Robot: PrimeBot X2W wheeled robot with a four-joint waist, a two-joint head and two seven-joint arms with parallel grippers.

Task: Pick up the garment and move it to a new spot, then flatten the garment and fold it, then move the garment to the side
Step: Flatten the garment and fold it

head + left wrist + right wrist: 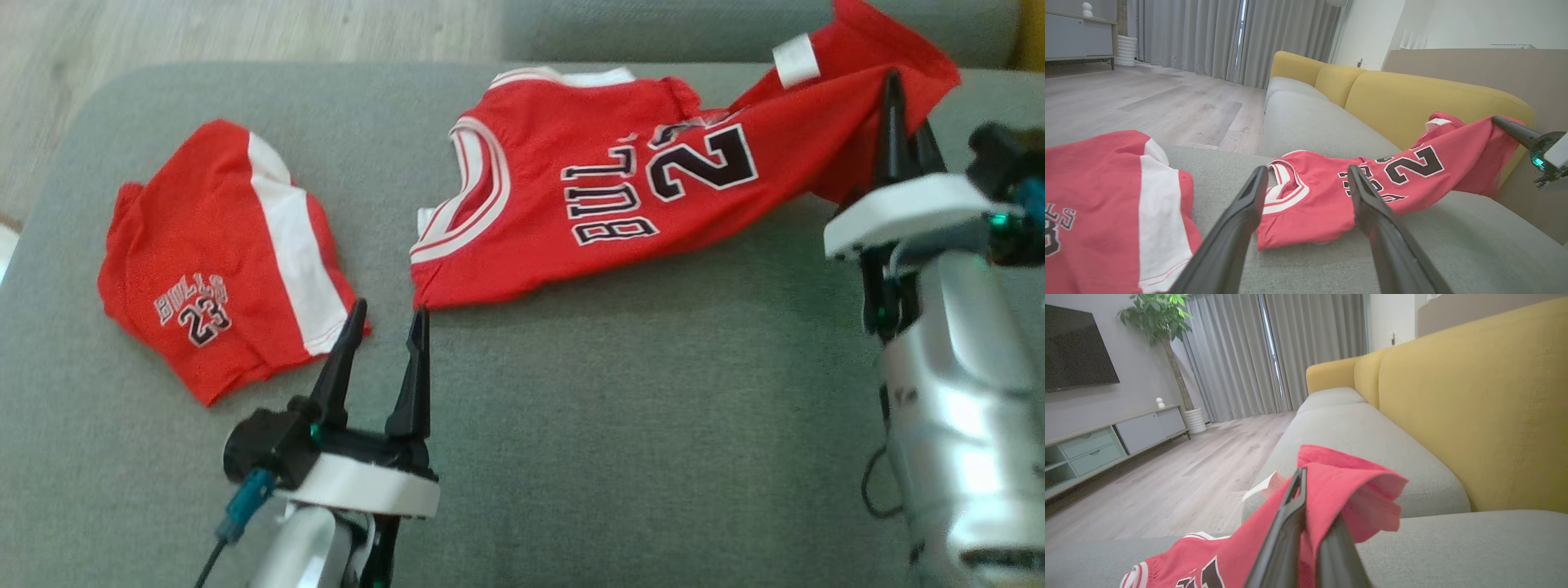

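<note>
A red sleeveless basketball jersey of thin, slightly shiny mesh knit [604,188] lay across the far middle of a grey, finely woven sofa seat cushion [620,425], its scooped neck bound in white-and-red striped ribbing and pointing toward the robot's left. Black letters and a large number, each outlined in white, ran across its chest, and a small white rectangular label [796,61] showed on the turned-up underside near the hem. The neck and chest rested flat on the cushion, while the hem end rose off the seat in a creased, sagging slope up to the right gripper [908,102]. That gripper's two long dark tapered fingers stood pressed together, pinching the hem fabric between them, with a loose red flap folding over past their tips. The left gripper [390,309] hovered low over the near seat with its fingers spread apart and nothing between them, its tips just beside the jersey's lower shoulder corner. To its left lay a pair of red knit shorts with a broad white side stripe [220,261], rumpled but flat, apart from the jersey. Behind the seat stood a padded mustard-yellow backrest of coarse cloth [1433,98], and pale wood-grain flooring [1147,102] stretched beyond the cushion's rounded edge.
</note>
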